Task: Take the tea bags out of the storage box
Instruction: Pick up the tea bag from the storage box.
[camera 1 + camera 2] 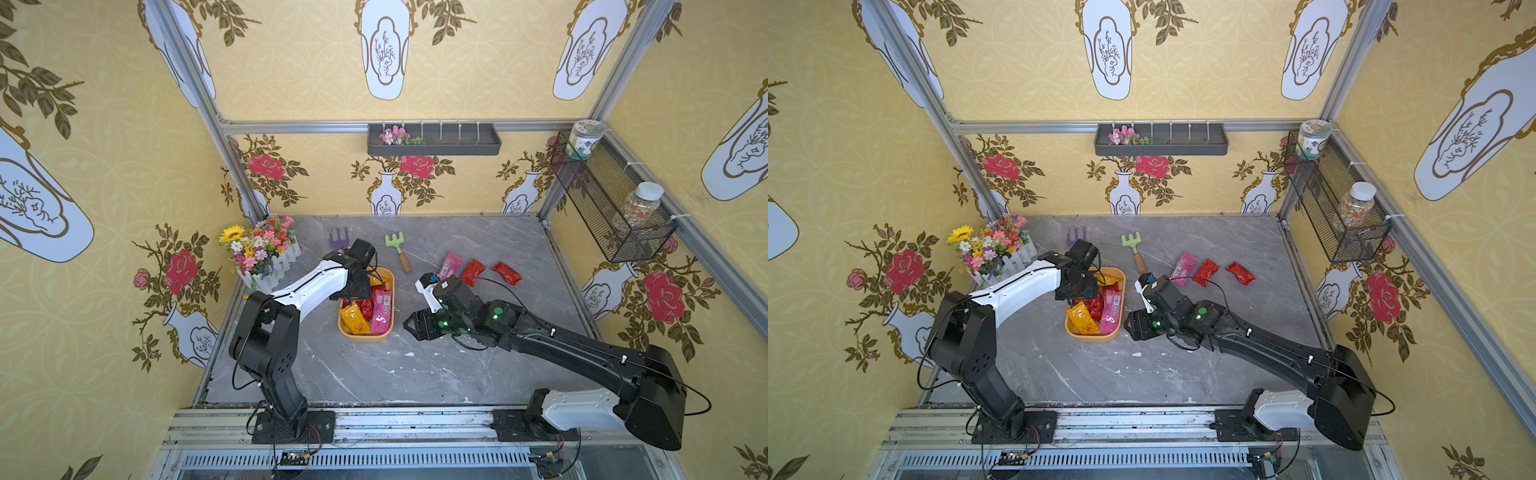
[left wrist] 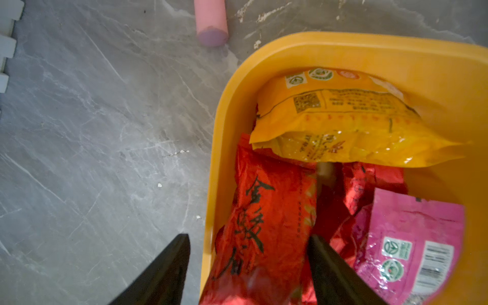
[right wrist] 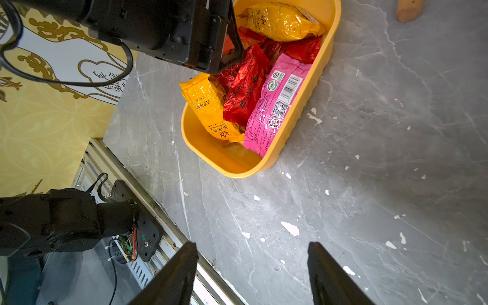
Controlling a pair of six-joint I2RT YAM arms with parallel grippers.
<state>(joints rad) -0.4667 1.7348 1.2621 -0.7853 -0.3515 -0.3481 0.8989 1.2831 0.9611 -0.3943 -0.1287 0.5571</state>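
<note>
The yellow-orange storage box (image 1: 362, 337) sits on the grey table left of centre. It holds tea bags: two golden-orange ones (image 2: 338, 116), several red ones and a pink one (image 2: 412, 237). My left gripper (image 2: 249, 237) hangs over the box's left side. Its jaws stand apart on either side of a red tea bag (image 2: 264, 211) and the box wall, with a gap on the outer side. My right gripper (image 3: 252, 244) is open and empty above the table, right of the box. A pink tea bag (image 1: 450, 265) and two red ones (image 1: 473, 272) lie on the table at the right.
A purple rake (image 1: 338, 237) and a green rake (image 1: 397, 249) lie behind the box. A flower planter (image 1: 262, 249) stands at the back left corner. On the walls hang a dark grey tray (image 1: 434, 141) and a black mesh basket (image 1: 602, 199) with jars.
</note>
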